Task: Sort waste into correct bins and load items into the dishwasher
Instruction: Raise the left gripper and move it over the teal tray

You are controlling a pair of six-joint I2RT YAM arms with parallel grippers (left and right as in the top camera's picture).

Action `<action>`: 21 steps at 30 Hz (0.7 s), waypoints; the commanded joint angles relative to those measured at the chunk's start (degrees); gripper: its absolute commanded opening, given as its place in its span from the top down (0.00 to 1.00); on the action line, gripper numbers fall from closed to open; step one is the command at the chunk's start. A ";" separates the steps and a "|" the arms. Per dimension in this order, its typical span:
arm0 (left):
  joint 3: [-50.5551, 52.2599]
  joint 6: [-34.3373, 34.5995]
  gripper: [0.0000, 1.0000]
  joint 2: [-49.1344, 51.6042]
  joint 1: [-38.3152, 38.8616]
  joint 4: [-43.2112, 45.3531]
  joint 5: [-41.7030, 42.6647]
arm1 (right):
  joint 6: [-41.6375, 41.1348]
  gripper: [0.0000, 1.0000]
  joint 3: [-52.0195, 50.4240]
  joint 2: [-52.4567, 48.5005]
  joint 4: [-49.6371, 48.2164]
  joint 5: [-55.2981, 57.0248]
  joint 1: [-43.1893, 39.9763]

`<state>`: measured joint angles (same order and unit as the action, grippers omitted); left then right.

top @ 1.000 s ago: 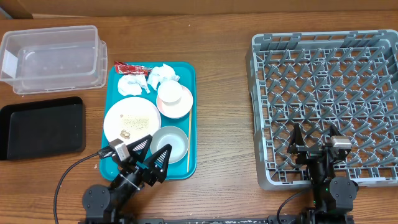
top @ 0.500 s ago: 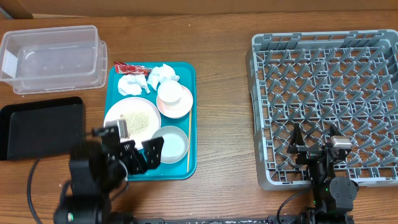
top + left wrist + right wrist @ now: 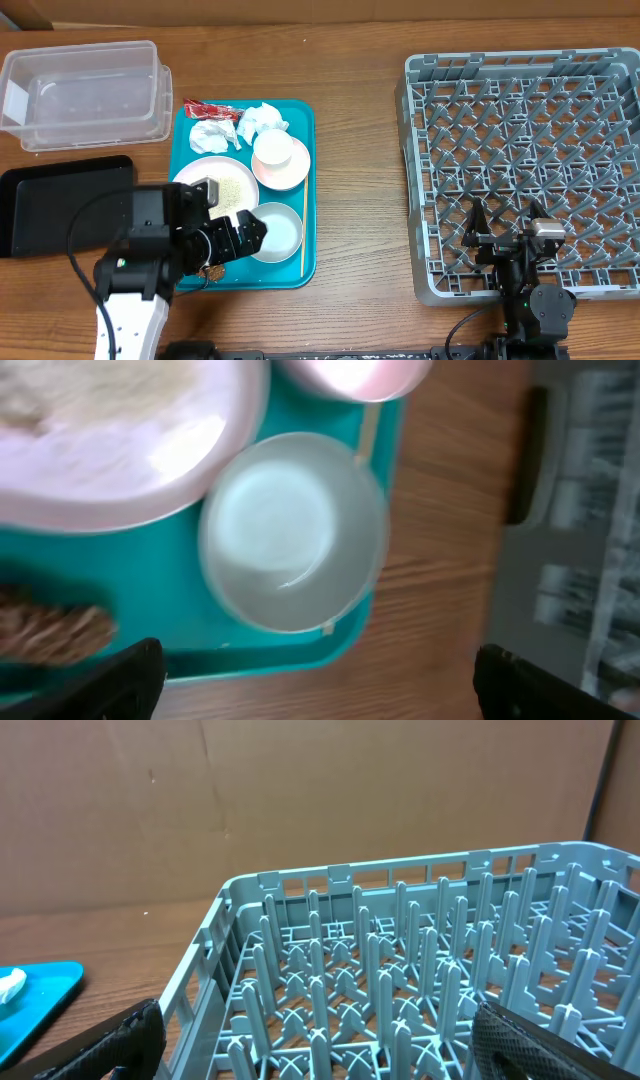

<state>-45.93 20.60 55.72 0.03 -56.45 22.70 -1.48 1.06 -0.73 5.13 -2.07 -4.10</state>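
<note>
Two bins are located at the far left of the table. The clear plastic tub (image 3: 85,90) is positioned at the rear, and the shallow black tray (image 3: 55,210) is positioned in front of it, near but not touching.

The teal serving tray (image 3: 308,130) is located just right of the bins. The red wrapper (image 3: 207,108) and the crumpled tissues (image 3: 262,120) are found along its rear edge. The large plate (image 3: 225,178) is seated at the left centre of the serving tray, with rice grains (image 3: 232,190) scattered on it; its near portion is covered by the left arm. The pink saucer (image 3: 283,172) is placed to the right of the plate, and the small cup (image 3: 277,150) is set on the saucer. The white bowl (image 3: 280,230) is seated upright in the near right area of the serving tray, just beside the plate. A thin wooden stick (image 3: 303,228) is laid along the right side, beside the bowl.

The left gripper (image 3: 235,240) is held above the near part of the serving tray, at the left edge of the bowl. In the left wrist view, its fingers (image 3: 130,675) are spread wide, the bowl (image 3: 292,530) is framed between them, and nothing is grasped.

The grey dish rack (image 3: 520,120) is located at the right of the table. The right gripper (image 3: 503,228) is held above the rack's near edge. Its fingers (image 3: 125,1035) are spread wide and nothing is held.
</note>
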 commanded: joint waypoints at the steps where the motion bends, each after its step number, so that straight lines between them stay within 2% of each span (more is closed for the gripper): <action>1: -1.11 4.31 0.00 2.78 1.11 -0.48 -8.11 | 0.00 0.00 -0.61 0.57 -0.35 0.52 -0.11; 8: -1.11 4.39 0.00 7.89 1.29 0.70 -7.65 | 0.00 0.00 -0.61 0.57 -0.35 0.52 -0.11; 13: -1.09 1.62 0.00 11.56 1.92 2.21 -1.09 | 0.00 0.00 -0.61 0.57 -0.35 0.52 -0.11; 17: -1.09 -0.50 0.00 14.86 4.09 3.39 -1.86 | 0.00 0.00 -0.61 0.57 -0.35 0.52 -0.11; 21: -1.09 1.36 0.00 17.55 6.86 3.13 -8.59 | 0.00 0.00 -0.61 0.57 -0.35 0.52 -0.11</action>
<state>-46.02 22.11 71.77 5.21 -53.17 18.50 -1.48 1.06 -0.73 5.15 -2.07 -4.10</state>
